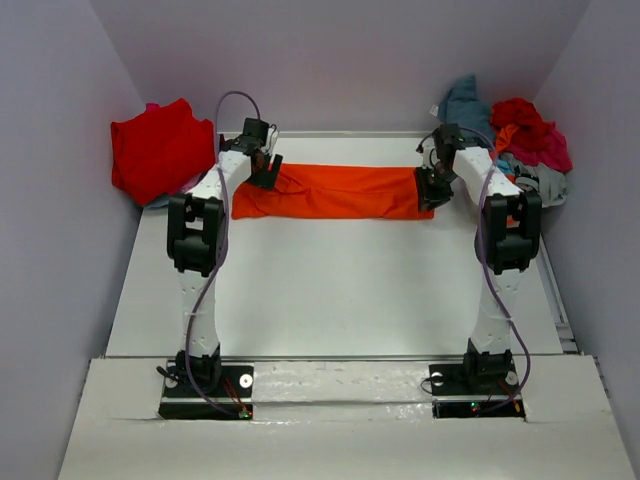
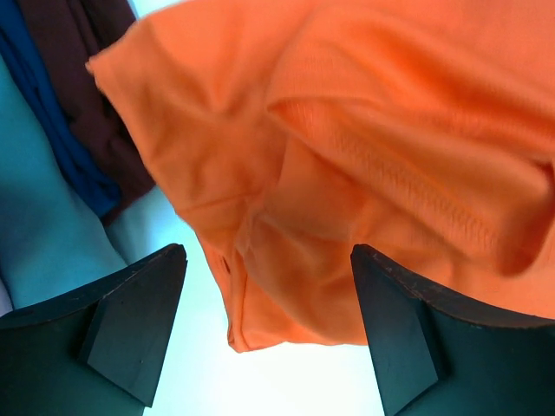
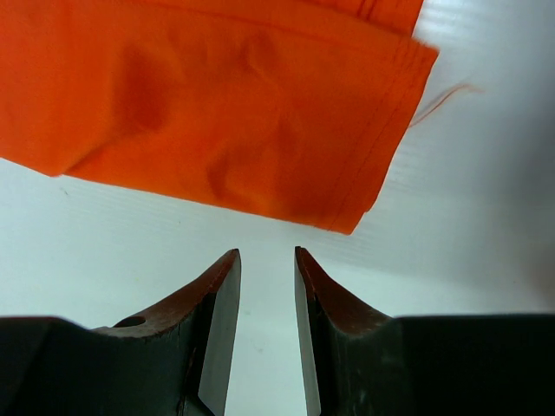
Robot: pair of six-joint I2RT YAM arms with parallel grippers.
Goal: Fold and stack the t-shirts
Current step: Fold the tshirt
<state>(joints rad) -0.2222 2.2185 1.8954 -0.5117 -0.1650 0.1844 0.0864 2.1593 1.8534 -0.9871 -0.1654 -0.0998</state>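
**Top external view.** A bright orange t-shirt of soft cloth, folded into a long flat band, lies on the white table with its long axis running left to right. The left gripper sits over the band's left end and the right gripper over its right end. Each arm therefore has its own end, and neither is nearer the middle. Off the orange t-shirt's left end, against the wall, sits a rumpled red cloth t-shirt. Beyond its right end is a heap of loose shirts in blue-grey, red, magenta and grey. How wide either claw stands cannot be read from up here.

**Left wrist view.** The left gripper is spread wide, its black fingers standing either side of the orange t-shirt. The shirt's creased end dips just into the gap, and nothing is pinched. Whether the cloth brushes the right-hand finger I cannot tell. Left of the shirt, folds of teal, blue and dark maroon cloth are cut off by the frame.

**Right wrist view.** The right gripper is partly open, with a small empty gap and bare table showing between the tips. The hemmed corner of the orange t-shirt lies straight ahead of the tips, just apart from them. I judge a fresh grab here would mean reaching forward to that hem. A loose thread trails off the corner.
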